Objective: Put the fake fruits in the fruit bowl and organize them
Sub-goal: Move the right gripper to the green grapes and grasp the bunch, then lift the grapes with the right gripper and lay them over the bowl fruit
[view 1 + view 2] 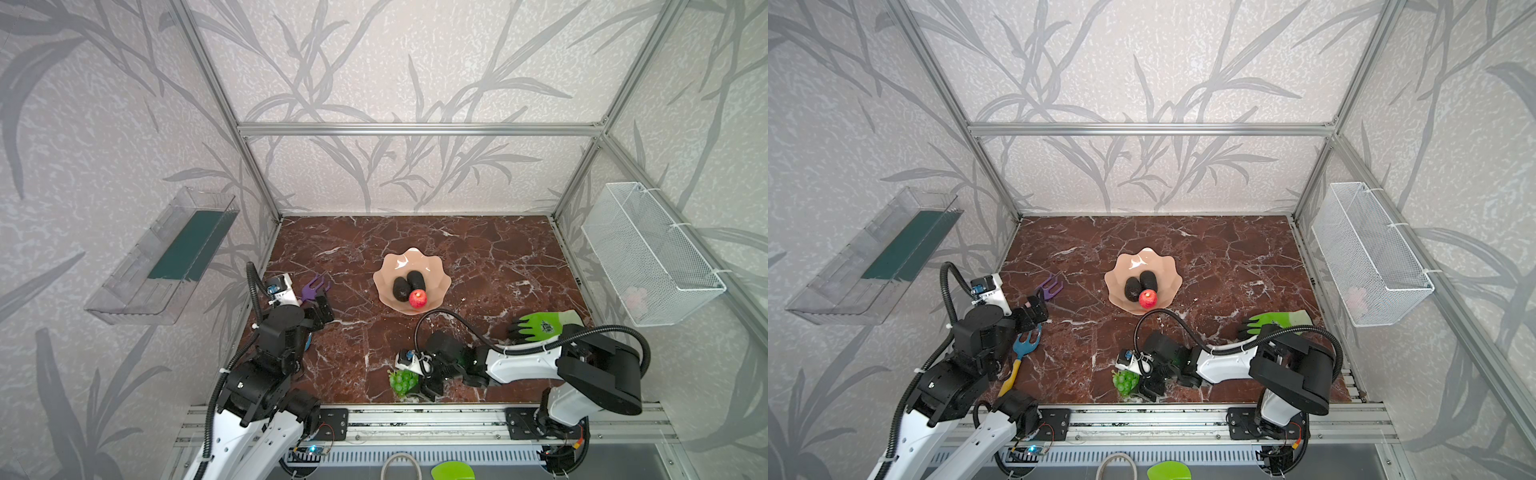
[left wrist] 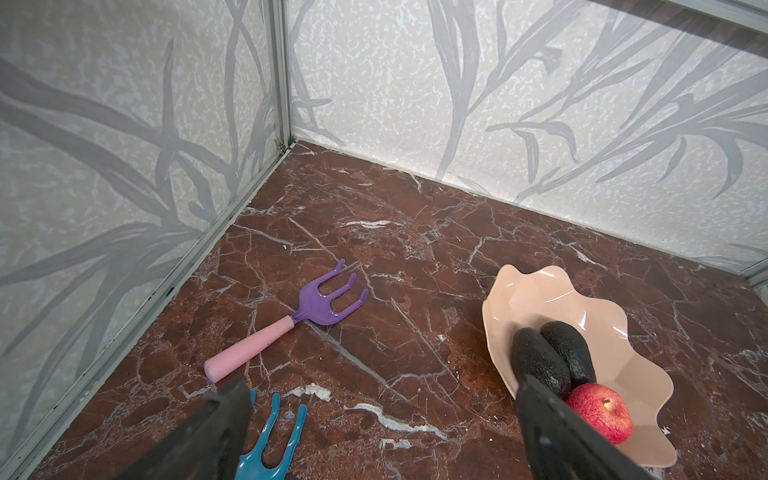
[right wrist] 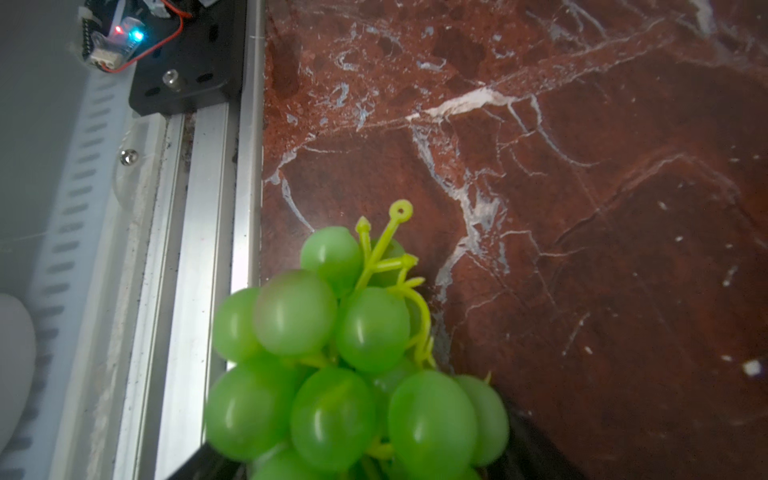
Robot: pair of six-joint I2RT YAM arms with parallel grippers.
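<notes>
At centre of desk (image 1: 498, 257), bowl (image 1: 399, 262) holds two avocados (image 1: 402, 289) side by side, apple (image 1: 418, 299) against them at near rim. At desk front edge, grapes (image 3: 332, 365) sit between right fingers (image 3: 540, 453), bunch filling gap; clamped or merely flanked, cannot tell. At left, left fingers (image 2: 216, 428) spread wide, nothing between, near purple fork (image 2: 324, 303). Glove (image 1: 540, 326) right of bowl, apart.

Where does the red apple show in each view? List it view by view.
In a top view: apple at the near edge of the fruit bowl.
In a top view: apple, same spot.
Left wrist: in the fruit bowl, next to the avocados.
Right wrist: not in it.
Shared landmark: the fruit bowl.
</notes>
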